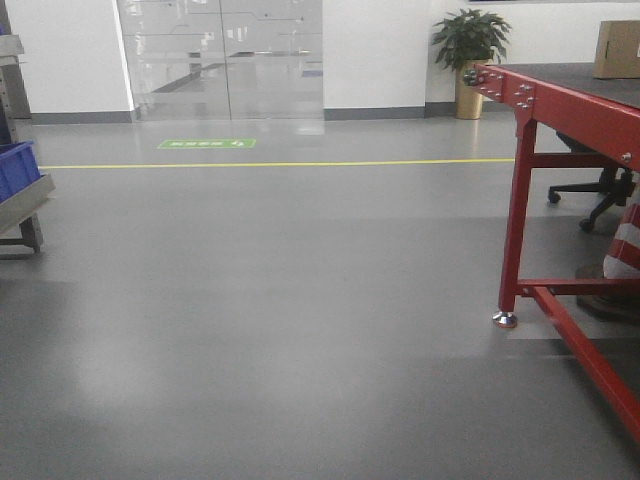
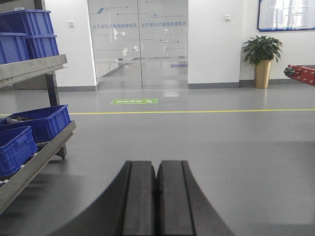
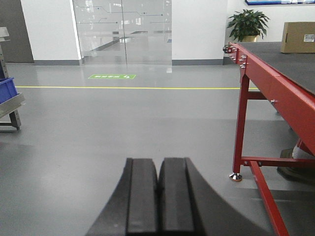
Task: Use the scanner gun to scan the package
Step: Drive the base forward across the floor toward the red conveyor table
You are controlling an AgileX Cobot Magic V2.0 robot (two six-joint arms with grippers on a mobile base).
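Note:
A brown cardboard package (image 3: 298,37) stands at the far end of the red table (image 3: 275,83); it also shows in the front view (image 1: 617,48). No scanner gun is in view. My left gripper (image 2: 156,164) is shut and empty, its black fingers pressed together above the grey floor. My right gripper (image 3: 160,162) is shut and empty too, held above the floor to the left of the red table. Neither gripper shows in the front view.
A metal rack (image 2: 34,147) with several blue bins (image 2: 42,120) stands at the left. The red table's legs and foot (image 1: 505,319) are at the right, with an office chair (image 1: 600,190) and a striped cone (image 1: 625,245) behind. A potted plant (image 1: 470,60) and glass doors (image 1: 225,55) are at the back.

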